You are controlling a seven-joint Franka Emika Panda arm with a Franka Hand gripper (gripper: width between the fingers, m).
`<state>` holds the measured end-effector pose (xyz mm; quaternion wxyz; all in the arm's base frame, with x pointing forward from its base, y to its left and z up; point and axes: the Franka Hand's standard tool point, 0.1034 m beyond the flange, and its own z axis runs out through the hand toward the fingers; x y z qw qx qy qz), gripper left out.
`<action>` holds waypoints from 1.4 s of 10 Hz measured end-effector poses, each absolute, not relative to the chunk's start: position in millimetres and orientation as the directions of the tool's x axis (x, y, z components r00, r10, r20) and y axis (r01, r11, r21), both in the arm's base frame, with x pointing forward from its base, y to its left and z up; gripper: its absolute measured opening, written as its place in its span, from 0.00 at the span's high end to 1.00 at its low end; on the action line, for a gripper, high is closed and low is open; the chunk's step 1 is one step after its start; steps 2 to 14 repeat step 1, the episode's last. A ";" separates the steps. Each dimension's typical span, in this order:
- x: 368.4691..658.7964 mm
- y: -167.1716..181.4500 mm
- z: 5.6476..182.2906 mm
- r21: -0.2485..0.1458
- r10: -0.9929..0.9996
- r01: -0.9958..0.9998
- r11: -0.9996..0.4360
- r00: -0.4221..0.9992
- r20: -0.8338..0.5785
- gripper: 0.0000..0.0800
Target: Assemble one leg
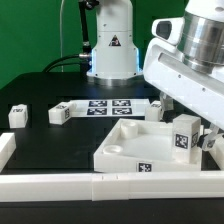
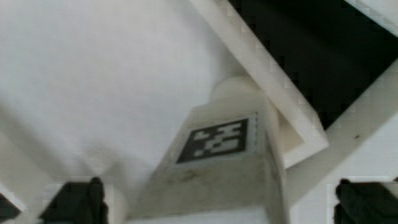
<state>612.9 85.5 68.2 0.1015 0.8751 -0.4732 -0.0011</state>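
A leg, a small white block with a square tag, stands upright at the corner of the white tray on the exterior view's right. My gripper hangs over it from above. In the wrist view the leg lies between my two dark fingers, with a gap showing on each side, so the gripper is open around it. The tray's floor fills most of that view. Three more legs lie loose on the black table.
The marker board lies behind the tray in front of the robot base. White border rails run along the front and at the exterior view's left.
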 end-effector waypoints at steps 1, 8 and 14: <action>612.8 85.5 68.0 0.179 -0.828 -0.828 -0.532 0.552 0.094 0.19; 612.8 85.5 68.0 0.179 -0.828 -0.828 -0.532 0.552 0.094 0.19; 612.8 85.5 68.0 0.179 -0.828 -0.828 -0.532 0.552 0.094 0.19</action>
